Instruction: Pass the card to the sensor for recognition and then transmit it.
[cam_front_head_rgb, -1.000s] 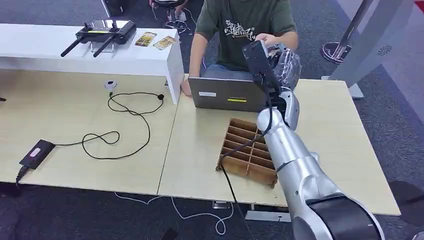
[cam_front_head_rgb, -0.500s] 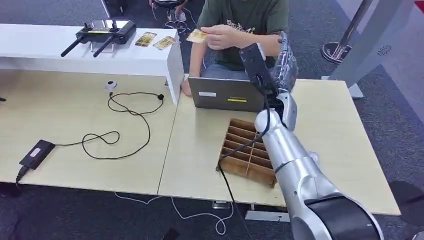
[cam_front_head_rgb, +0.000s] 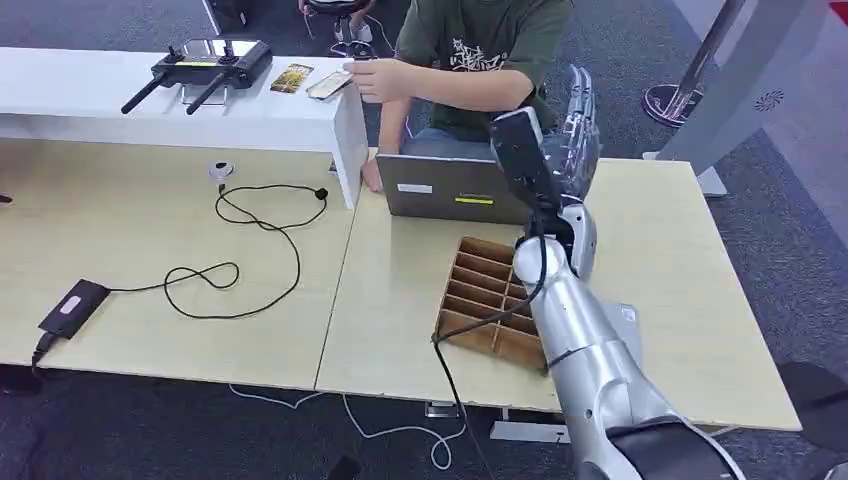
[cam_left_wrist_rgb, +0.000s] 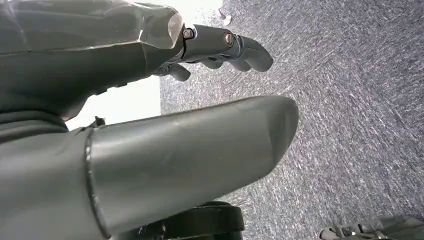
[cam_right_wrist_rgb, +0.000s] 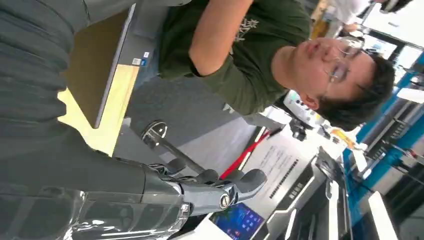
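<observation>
Right robot hand (cam_front_head_rgb: 577, 125) is raised above the far edge of the bench (cam_front_head_rgb: 660, 250), fingers (cam_right_wrist_rgb: 235, 182) extended and apart, nothing in it; the right wrist view confirms an empty, spread hand. Left robot hand (cam_left_wrist_rgb: 150, 125) hangs over grey carpet (cam_left_wrist_rgb: 350, 100) in the left wrist view, its fingers (cam_left_wrist_rgb: 240, 47) lightly curved and separated from the thumb, holding nothing.

Just below the right robot hand, a grey laptop (cam_front_head_rgb: 455, 188) stands on the bench with its lid back toward the robot. Nearer the robot, partly behind the silver forearm, lies a brown wooden divider tray (cam_front_head_rgb: 487, 300) with empty compartments.

A person in a dark green T-shirt (cam_front_head_rgb: 480, 55) sits behind the laptop. The person's hand (cam_front_head_rgb: 378, 78) reaches across to the white shelf (cam_front_head_rgb: 200, 105) and holds the card (cam_front_head_rgb: 330, 85) at the shelf's right end. A second card (cam_front_head_rgb: 291, 77) lies flat just beside it. A black remote controller (cam_front_head_rgb: 205, 68) with two antennas sits further left on the shelf.

On the left bench, a black cable (cam_front_head_rgb: 235, 255) loops to a small black power adapter (cam_front_head_rgb: 72, 305) near the front edge.
</observation>
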